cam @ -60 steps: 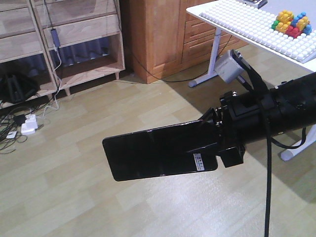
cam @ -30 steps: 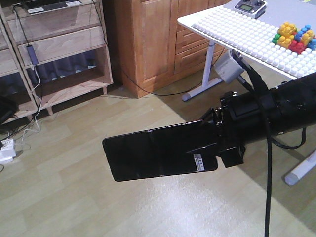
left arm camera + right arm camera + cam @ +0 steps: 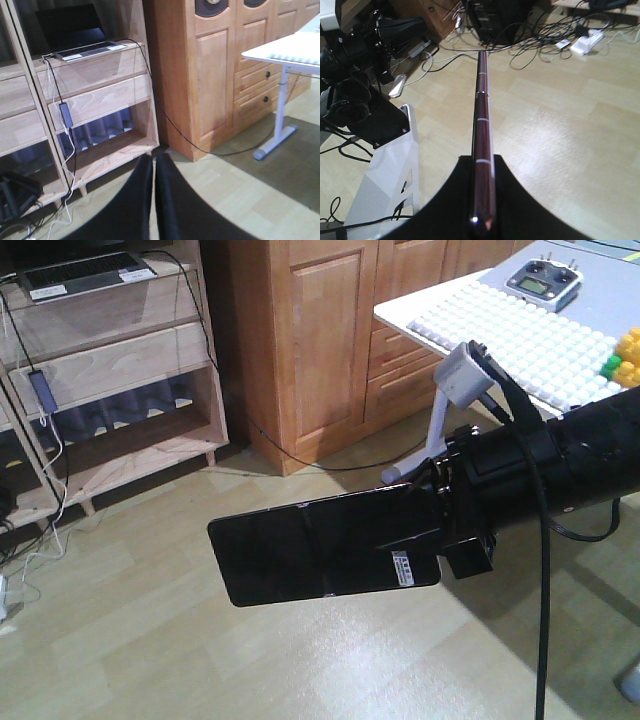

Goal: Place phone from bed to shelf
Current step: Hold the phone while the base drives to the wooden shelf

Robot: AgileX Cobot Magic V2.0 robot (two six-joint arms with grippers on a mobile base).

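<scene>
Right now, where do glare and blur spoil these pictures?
Front view: pale glare on the floor under the phone. Right wrist view: the phone's near edge is out of focus. Left wrist view: the left hand is dark and soft; the white table is washed out.

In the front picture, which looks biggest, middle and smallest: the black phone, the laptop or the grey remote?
Biggest: the phone, but it is nearest the camera, so that may fool you.
Middle: the laptop.
Smallest: the remote.

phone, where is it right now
In the centre of the front view, the phone hangs in mid-air over the floor, gripped at one end by the right gripper. The shelf stands beyond it at upper left.
</scene>
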